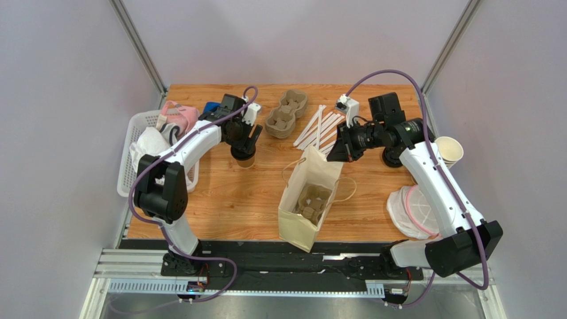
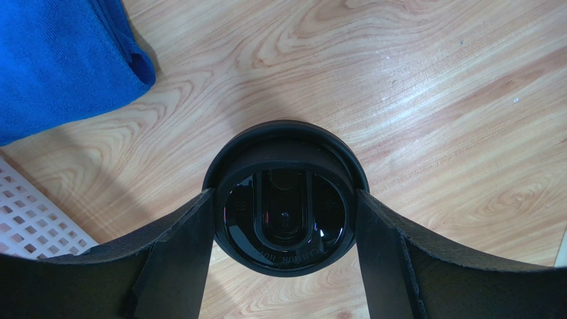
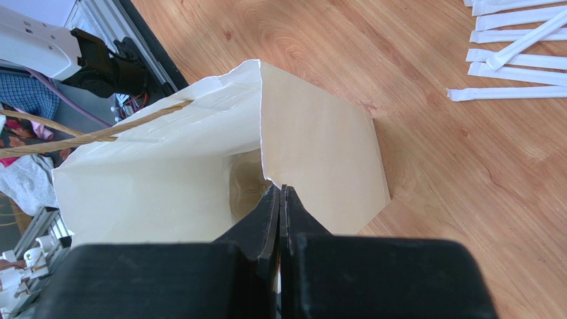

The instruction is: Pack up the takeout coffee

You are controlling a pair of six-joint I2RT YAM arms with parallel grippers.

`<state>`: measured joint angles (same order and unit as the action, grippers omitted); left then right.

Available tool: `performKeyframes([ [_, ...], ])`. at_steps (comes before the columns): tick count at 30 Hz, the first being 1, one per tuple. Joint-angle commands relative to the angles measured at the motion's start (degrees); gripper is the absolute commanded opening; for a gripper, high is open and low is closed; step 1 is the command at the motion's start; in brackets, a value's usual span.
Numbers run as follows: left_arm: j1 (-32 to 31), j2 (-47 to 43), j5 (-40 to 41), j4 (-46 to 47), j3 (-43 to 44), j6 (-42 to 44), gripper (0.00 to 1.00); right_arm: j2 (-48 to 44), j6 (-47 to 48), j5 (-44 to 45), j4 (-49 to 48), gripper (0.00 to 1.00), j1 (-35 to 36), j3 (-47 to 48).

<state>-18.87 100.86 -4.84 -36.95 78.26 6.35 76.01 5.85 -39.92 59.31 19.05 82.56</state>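
Coffee [image 1: 244, 158] sits left of the bag [image 3: 319, 133], between the 2 jaws of my left gripper [image 2: 285, 199] (squeezing? I can't tell). I think it's light and squashy, so hold gently under the lid [image 2: 285, 136]. Right gripper [image 3: 280, 193] pinches the bag's edge.

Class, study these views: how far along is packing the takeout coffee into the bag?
Done: the right end effector is shut on the rim of the paper bag, holding it open; a cardboard tray sits inside. In hand: the left end effector straddles the lidded coffee, standing on the table; grip unclear. Left: lift it and set it in the bag.
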Motion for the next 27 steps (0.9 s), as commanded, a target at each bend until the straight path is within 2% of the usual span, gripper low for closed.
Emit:
performKeyframes([
  [1,0.24,7.60,3.70,-6.37,-5.58,1.65,0.68,0.63,0.74,-0.07,0.28,0.00,-0.15,2.25],
  [9,0.24,7.60,4.58,-8.32,-5.66,2.26,0.73,0.90,0.66,0.11,0.54,0.00,-0.24,2.60],
  [17,0.24,7.25,4.49,-8.14,-5.75,2.35,0.72,1.07,0.57,0.02,0.46,0.00,-0.15,2.69],
  [23,0.24,4.09,3.26,-9.37,-3.73,2.61,0.57,1.07,0.31,-0.07,0.46,0.00,-0.15,2.87],
  [24,0.24,3.82,3.26,-9.54,-3.29,2.70,0.52,1.07,0.22,-0.16,0.46,0.00,-0.15,2.87],
  [27,0.15,2.15,3.26,-10.34,-2.50,3.14,0.44,1.07,0.13,-0.59,0.46,0.10,-0.15,3.04],
])
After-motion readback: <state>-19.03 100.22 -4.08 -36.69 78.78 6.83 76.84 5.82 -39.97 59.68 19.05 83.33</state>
